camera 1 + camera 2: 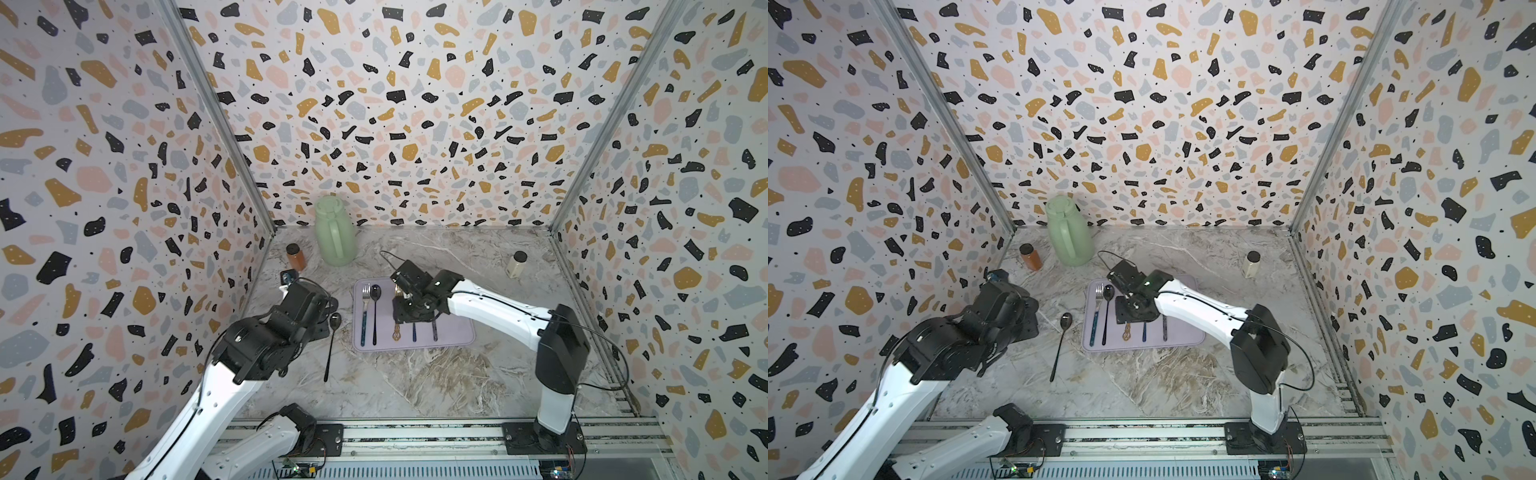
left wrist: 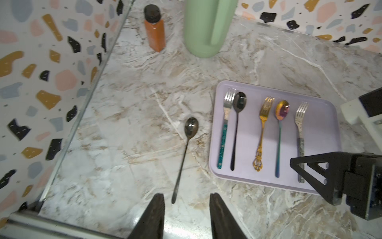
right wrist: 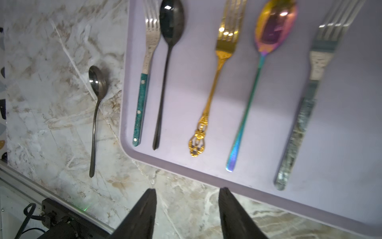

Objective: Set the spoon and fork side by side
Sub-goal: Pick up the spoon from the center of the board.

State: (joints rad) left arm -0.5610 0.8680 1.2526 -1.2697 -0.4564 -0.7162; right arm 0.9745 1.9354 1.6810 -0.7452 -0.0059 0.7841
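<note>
Seeing dark glossy spoon, thin handle, flat on table at tray's 9 o'clock. Unpaired silver fork, grey mottled handle, at tray's 3 o'clock end. We read left gripper and right gripper parted, empty.

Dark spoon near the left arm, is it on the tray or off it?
Off. The dark spoon lies flat on the marble table, beside the lilac tray, with bare table between them.
</note>
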